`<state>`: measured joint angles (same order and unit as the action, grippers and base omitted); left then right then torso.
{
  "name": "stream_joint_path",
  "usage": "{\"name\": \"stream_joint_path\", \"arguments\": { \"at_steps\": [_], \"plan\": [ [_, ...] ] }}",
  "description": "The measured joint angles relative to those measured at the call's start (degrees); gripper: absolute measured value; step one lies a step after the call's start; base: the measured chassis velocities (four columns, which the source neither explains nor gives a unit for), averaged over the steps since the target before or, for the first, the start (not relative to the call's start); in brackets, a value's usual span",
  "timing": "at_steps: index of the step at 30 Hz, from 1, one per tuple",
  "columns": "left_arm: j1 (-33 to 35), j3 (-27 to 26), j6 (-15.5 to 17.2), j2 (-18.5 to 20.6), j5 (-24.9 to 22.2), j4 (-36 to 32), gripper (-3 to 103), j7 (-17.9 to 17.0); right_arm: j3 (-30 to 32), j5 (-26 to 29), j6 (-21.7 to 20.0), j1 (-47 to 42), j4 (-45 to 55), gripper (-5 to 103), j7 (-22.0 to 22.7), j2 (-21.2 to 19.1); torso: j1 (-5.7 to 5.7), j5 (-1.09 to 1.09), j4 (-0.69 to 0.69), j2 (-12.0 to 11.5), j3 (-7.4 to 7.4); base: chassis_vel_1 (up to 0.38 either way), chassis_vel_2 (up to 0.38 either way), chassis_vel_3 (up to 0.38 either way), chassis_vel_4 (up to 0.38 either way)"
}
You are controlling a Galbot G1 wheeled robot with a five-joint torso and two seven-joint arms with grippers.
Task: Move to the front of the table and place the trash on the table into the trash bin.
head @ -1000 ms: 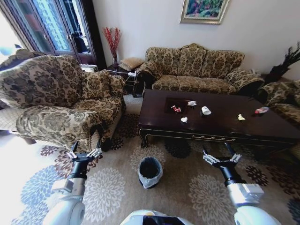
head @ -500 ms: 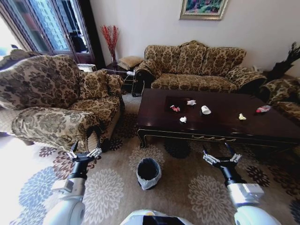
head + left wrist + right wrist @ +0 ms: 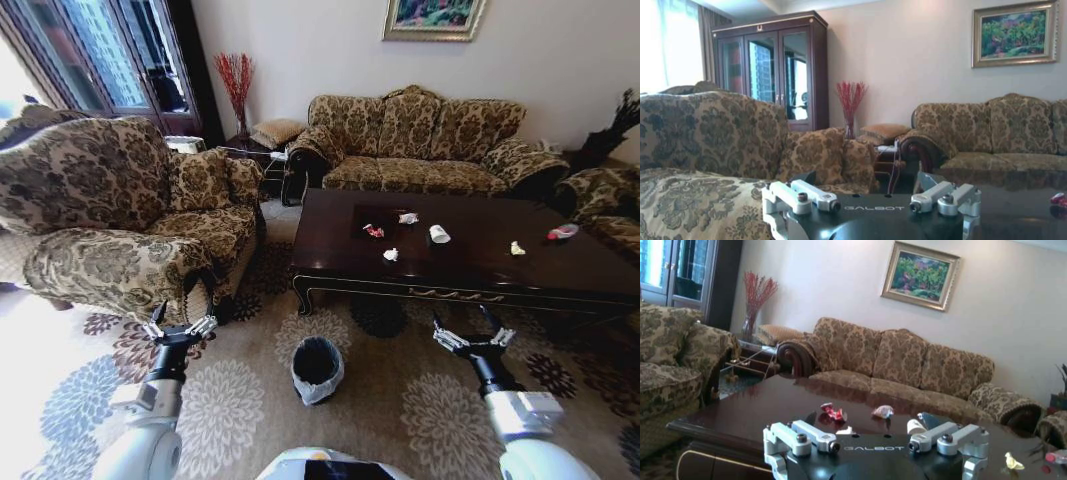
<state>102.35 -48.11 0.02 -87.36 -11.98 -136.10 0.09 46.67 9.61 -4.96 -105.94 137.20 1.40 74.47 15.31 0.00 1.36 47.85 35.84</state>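
We find left hand point(image 3: 180, 328) and right hand point(image 3: 472, 340) both spread, empty, high over carpet. Trash point(image 3: 391, 254) on worktop point(image 3: 470, 270) ahead; bin point(image 3: 317, 368) between. We advise square approach, skirting bin.

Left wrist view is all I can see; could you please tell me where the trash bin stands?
Observer: The trash bin stands on the carpet in front of the table, between the two arms.
Operator: Thank you. How much trash lies on the table?
Observer: Six pieces, among them a white cup, a red wrapper and a small bottle near the right end.
Operator: And the right pincer?
Observer: The right pincer hangs open and empty, short of the table's front edge.
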Motion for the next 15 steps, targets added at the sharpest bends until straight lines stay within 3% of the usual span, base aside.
{"name": "stream_joint_path", "arguments": {
  "at_steps": [15],
  "plan": [
    [0.00, 0.00, 0.00, 0.00, 0.00, 0.00, 100, 0.00, 0.00, 0.00, 0.00, 0.00, 0.00, 100, 0.00, 0.00, 0.00, 0.00, 0.00, 0.00, 0.00, 0.000, 0.000, 0.000, 0.000]
  ]
}}
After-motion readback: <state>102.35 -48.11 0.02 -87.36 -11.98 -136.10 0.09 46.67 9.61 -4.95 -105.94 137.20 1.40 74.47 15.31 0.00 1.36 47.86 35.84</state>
